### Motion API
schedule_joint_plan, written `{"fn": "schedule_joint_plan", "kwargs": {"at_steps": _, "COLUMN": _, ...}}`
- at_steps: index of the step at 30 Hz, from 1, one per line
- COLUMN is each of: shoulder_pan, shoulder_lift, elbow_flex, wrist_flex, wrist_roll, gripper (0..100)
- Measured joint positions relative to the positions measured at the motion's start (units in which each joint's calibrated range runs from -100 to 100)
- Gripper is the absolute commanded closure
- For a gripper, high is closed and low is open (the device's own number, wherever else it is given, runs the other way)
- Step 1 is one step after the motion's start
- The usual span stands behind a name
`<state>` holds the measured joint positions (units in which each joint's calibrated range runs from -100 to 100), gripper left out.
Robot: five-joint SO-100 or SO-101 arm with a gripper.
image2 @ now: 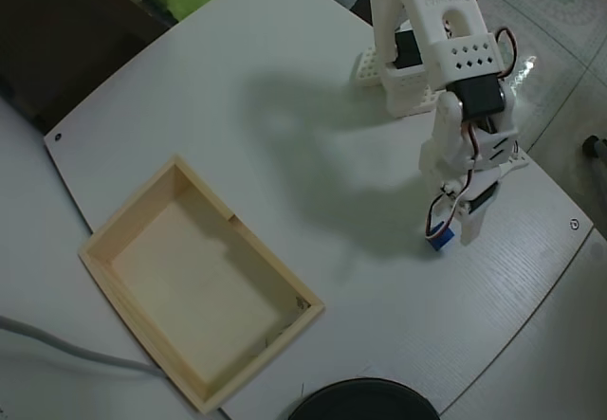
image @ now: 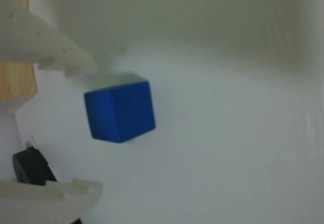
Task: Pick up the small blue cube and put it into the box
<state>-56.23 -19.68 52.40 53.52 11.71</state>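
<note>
The small blue cube (image: 121, 111) lies on the white table, tilted in the wrist view. My gripper (image: 96, 128) is open, with one white finger (image: 45, 47) above the cube and the other (image: 55, 193) below it; neither touches it. In the overhead view the gripper (image2: 453, 233) points down at the table's right side, and the cube (image2: 438, 241) shows as a blue spot at its tip. The box (image2: 128, 209), a shallow pale wood tray, lies empty far to the left.
The arm's base stands next to a white perforated block (image2: 368, 64) at the table's far edge. A black round object (image2: 365, 403) sits at the near edge. A grey cable (image2: 57, 344) runs at the left. The table's right edge (image2: 560, 259) is close to the gripper.
</note>
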Motion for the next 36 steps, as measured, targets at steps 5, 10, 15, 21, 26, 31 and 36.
{"fn": "schedule_joint_plan", "kwargs": {"at_steps": 5, "shoulder_pan": 0.0, "shoulder_lift": 0.0, "elbow_flex": 1.0, "wrist_flex": -1.7, "wrist_roll": 0.1, "gripper": 80}}
{"fn": "schedule_joint_plan", "kwargs": {"at_steps": 10, "shoulder_pan": 0.0, "shoulder_lift": 0.0, "elbow_flex": 2.1, "wrist_flex": -2.6, "wrist_roll": -0.2, "gripper": 80}}
{"fn": "schedule_joint_plan", "kwargs": {"at_steps": 15, "shoulder_pan": 0.0, "shoulder_lift": 0.0, "elbow_flex": 2.3, "wrist_flex": -2.9, "wrist_roll": 0.1, "gripper": 80}}
{"fn": "schedule_joint_plan", "kwargs": {"at_steps": 21, "shoulder_pan": 0.0, "shoulder_lift": 2.8, "elbow_flex": 2.4, "wrist_flex": -4.1, "wrist_roll": 0.1, "gripper": 80}}
{"fn": "schedule_joint_plan", "kwargs": {"at_steps": 26, "shoulder_pan": 0.0, "shoulder_lift": 6.1, "elbow_flex": 2.4, "wrist_flex": -5.7, "wrist_roll": -0.1, "gripper": 80}}
{"fn": "schedule_joint_plan", "kwargs": {"at_steps": 31, "shoulder_pan": 0.0, "shoulder_lift": 6.9, "elbow_flex": 2.0, "wrist_flex": -5.8, "wrist_roll": -0.1, "gripper": 80}}
{"fn": "schedule_joint_plan", "kwargs": {"at_steps": 36, "shoulder_pan": 0.0, "shoulder_lift": 6.9, "elbow_flex": 1.6, "wrist_flex": -5.8, "wrist_roll": -0.2, "gripper": 80}}
